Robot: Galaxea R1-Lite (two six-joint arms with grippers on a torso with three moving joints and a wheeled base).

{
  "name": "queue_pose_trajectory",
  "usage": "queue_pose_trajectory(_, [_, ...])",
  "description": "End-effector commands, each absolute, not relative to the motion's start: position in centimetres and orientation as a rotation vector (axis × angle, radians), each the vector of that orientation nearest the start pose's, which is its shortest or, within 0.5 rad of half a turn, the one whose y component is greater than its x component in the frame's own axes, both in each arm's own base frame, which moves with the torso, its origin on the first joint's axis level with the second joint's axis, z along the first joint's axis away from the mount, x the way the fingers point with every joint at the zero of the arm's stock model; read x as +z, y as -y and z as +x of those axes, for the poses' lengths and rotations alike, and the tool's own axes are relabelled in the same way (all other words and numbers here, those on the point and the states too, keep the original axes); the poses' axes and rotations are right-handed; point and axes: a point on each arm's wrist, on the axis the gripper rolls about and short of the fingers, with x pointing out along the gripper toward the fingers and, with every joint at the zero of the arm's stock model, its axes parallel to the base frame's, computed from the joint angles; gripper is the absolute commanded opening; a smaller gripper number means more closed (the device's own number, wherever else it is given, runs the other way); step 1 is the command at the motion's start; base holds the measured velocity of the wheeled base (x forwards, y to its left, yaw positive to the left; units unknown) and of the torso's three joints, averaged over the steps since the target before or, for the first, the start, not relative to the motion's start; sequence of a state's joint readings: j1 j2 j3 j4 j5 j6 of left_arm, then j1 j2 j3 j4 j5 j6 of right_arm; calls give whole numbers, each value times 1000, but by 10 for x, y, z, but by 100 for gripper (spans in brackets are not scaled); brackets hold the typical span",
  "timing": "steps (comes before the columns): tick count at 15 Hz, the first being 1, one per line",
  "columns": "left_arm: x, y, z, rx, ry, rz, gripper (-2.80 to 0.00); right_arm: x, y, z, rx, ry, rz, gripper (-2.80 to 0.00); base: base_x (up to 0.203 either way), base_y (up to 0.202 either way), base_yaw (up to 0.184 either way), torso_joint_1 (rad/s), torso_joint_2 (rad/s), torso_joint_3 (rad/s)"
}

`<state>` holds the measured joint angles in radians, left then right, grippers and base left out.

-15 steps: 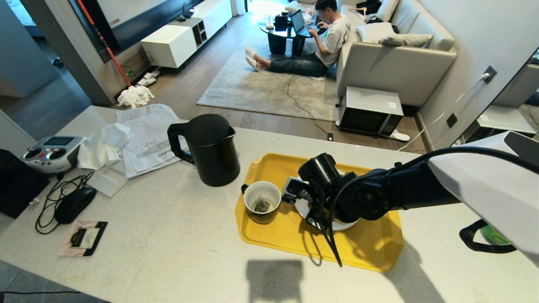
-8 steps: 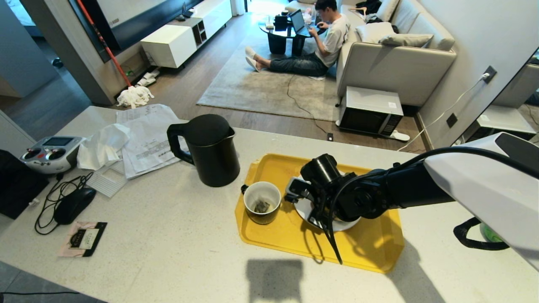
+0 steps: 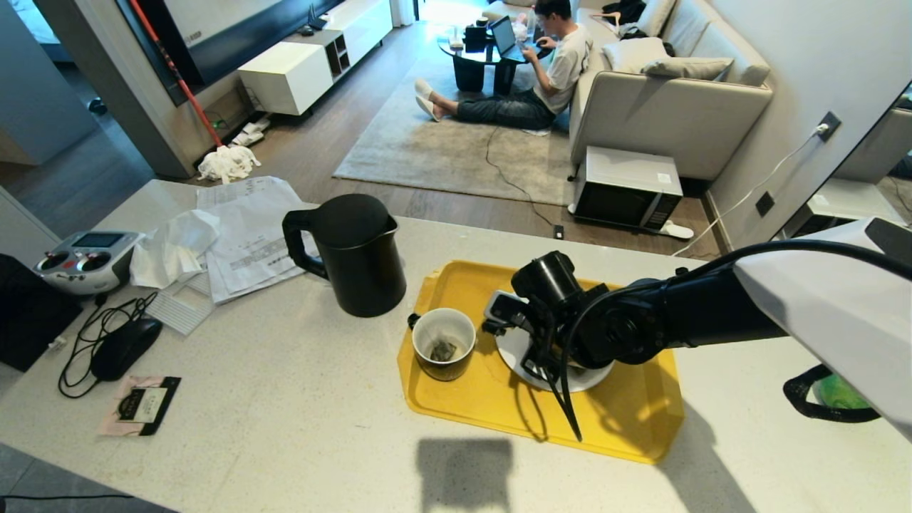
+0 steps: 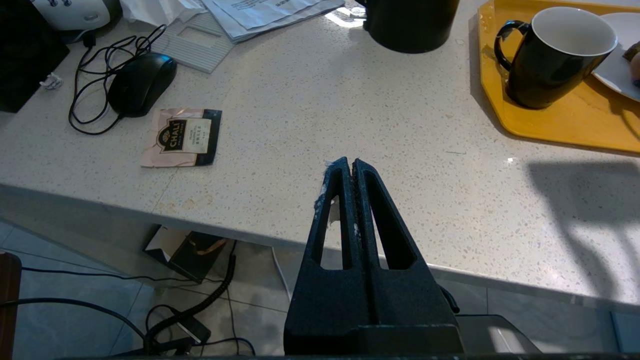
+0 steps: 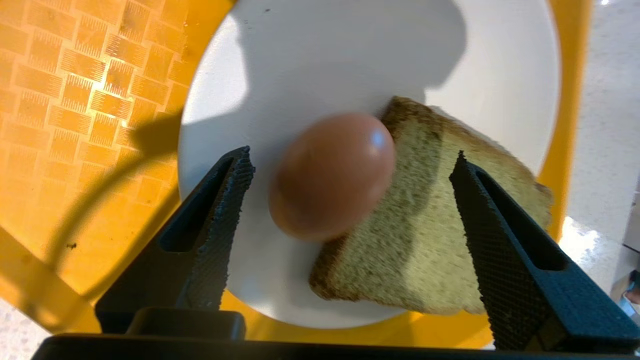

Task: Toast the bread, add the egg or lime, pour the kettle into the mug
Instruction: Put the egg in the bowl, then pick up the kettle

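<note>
Head view: the right gripper (image 3: 516,342) hangs over the plate (image 3: 595,379) on the tray (image 3: 627,427), beside the mug (image 3: 443,342).

Left wrist view: the left gripper (image 4: 348,167) is pinched shut, off the counter's edge.

Right wrist view: jaws wide, the egg (image 5: 332,175) sits free against the bread (image 5: 425,240). Best lift straight up, no nudging that egg.

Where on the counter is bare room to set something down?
Counter is bare between the tea packet and yellow tray, in front of the kettle. Crowded: papers, mouse far left; mug, plate under the right gripper.
</note>
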<state>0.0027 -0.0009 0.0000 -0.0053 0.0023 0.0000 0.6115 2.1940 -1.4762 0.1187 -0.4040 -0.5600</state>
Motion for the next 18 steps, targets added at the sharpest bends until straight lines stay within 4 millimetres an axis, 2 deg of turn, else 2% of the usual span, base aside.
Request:
queue_pose_trajectory(1, [76, 0, -23, 5, 6, 0, -280, 135, -231, 345, 391, -625, -923, 0, 0, 0, 0, 0, 0, 0])
queue_pose_trajectory(5, [76, 0, -23, 5, 6, 0, -280, 180, -218, 329, 365, -534, -875, 0, 0, 0, 0, 0, 0, 0])
queue_pose_trajectory(9, [76, 0, -23, 6, 6, 0, -280, 234, -185, 299, 309, -431, -811, 0, 0, 0, 0, 0, 0, 0])
queue_pose_trajectory(10, [76, 0, -23, 6, 6, 0, -280, 246, -174, 290, 289, -409, -795, -280, 0, 0, 0, 0, 0, 0])
queue_pose_trajectory(13, [76, 0, -23, 5, 6, 0, -280, 272, -137, 263, 224, -371, -753, -280, 0, 0, 0, 0, 0, 0])
queue_pose_trajectory(18, [76, 0, -23, 6, 6, 0, -280, 299, -85, 221, 90, -315, -593, -280, 0, 0, 0, 0, 0, 0])
